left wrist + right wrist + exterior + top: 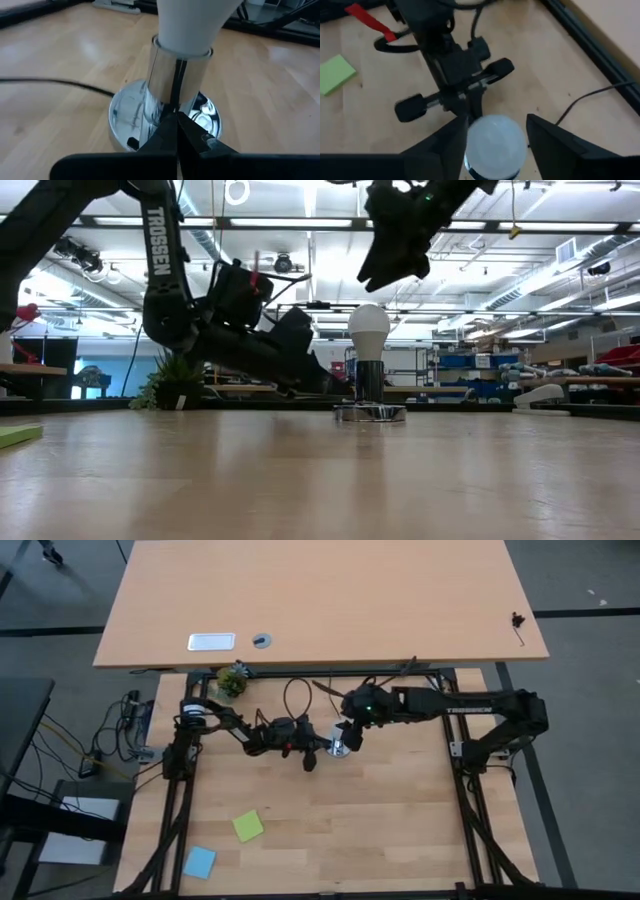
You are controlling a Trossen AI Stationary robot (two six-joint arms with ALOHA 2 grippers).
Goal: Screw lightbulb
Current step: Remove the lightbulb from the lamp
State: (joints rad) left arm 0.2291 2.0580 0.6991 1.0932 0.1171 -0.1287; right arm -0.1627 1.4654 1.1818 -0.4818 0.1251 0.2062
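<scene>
White and smooth, the lightbulb (368, 330) stands straight up in the middle of the low view. Its bottom sits inside a shiny silver socket (370, 381) with a round flat foot, and that foot rests on the wooden table (320, 480). In the high view the bulb is near the middle of the picture, between the two arms.

The right gripper (495, 132) hangs just above the bulb. Its fingers (442, 142) are open, one on each side of the round white top, and they hold nothing. In the low view the bulb stands free with this gripper up over it.

The left gripper (176, 131) lies low on the table, right at the socket. Its fingers are shut tight together, with their tips against the shiny tube. They seem to press on it, not wrap around it.

The bulb is probably very light. It looks slippery, and glass like this can crack if squeezed hard. The best place to hold it is the wide round top, with a soft grip, turning gently. The thin neck is a poor place to pinch.
</scene>
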